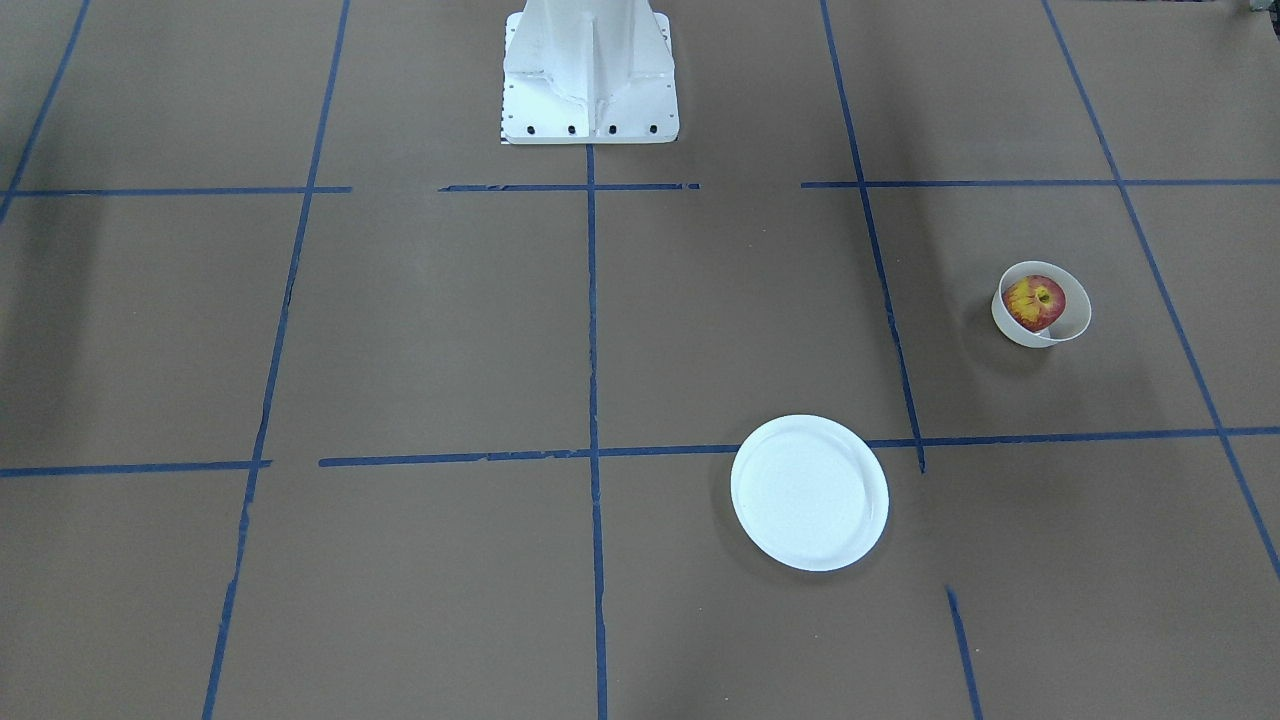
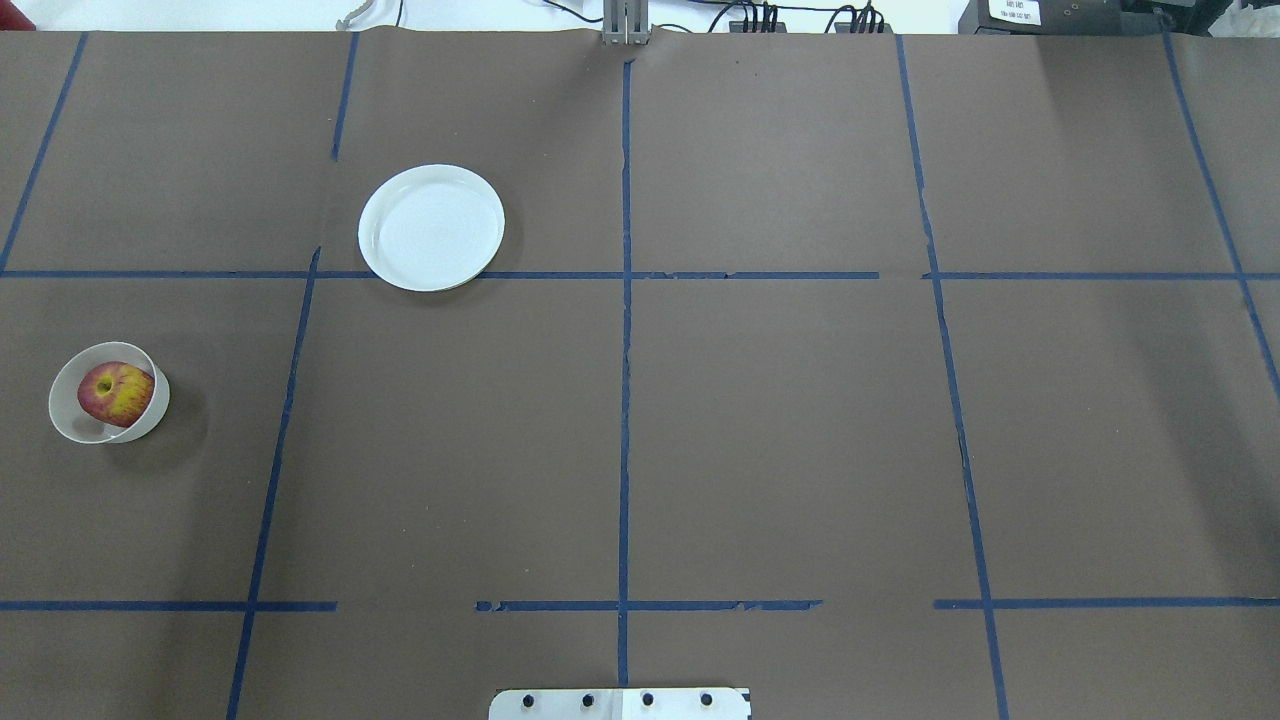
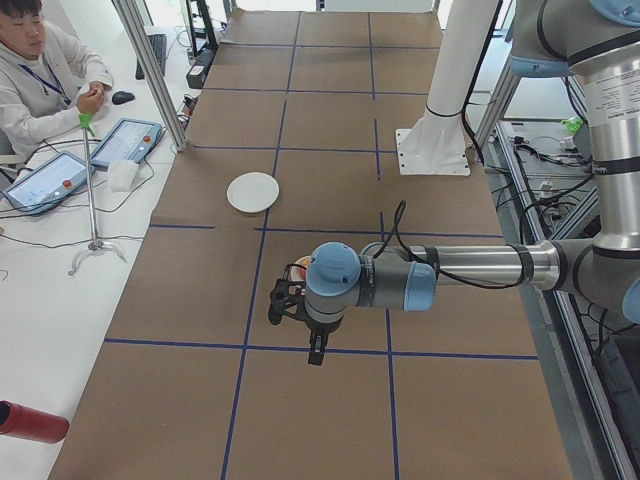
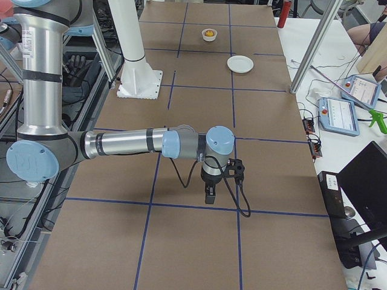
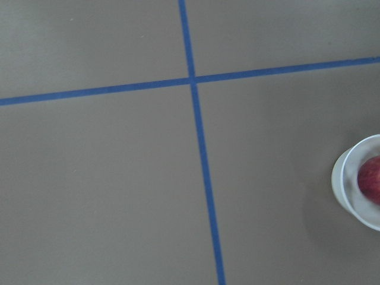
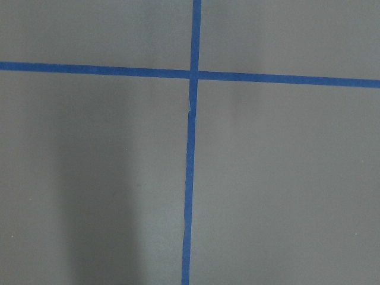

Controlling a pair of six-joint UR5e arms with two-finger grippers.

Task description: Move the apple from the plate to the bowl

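**Apple sitting in bowl, both arms hanging over the table**

The apple (image 1: 1034,302) is sitting inside the bowl (image 1: 1012,326), stem dimple facing up, red with yellow patches showing. It is leaning toward the bowl wall on the side nearer the table's middle. The bowl is standing upright on the brown table (image 1: 420,340), on the robot's left side, out near that end.

The plate (image 1: 809,492) is lying flat, well apart from the bowl, further from the robot base (image 1: 588,80) and closer to the centre tape line (image 1: 592,330). One edge of the plate is overlapping a cross line of blue tape.

The left gripper (image 3: 316,354) is hanging over the table, pointing down, near the bowl, which the wrist is mostly hiding in the exterior left view. The left wrist camera is catching the bowl and a slice of apple at its right edge. Finger spread: cannot tell, since it shows only from the side.

The right gripper (image 4: 209,196) is hanging over the robot's right half of the table, pointing down, well apart from all the task things. Its fingers: cannot tell either.

An operator (image 3: 35,80) is sitting at the side desk.
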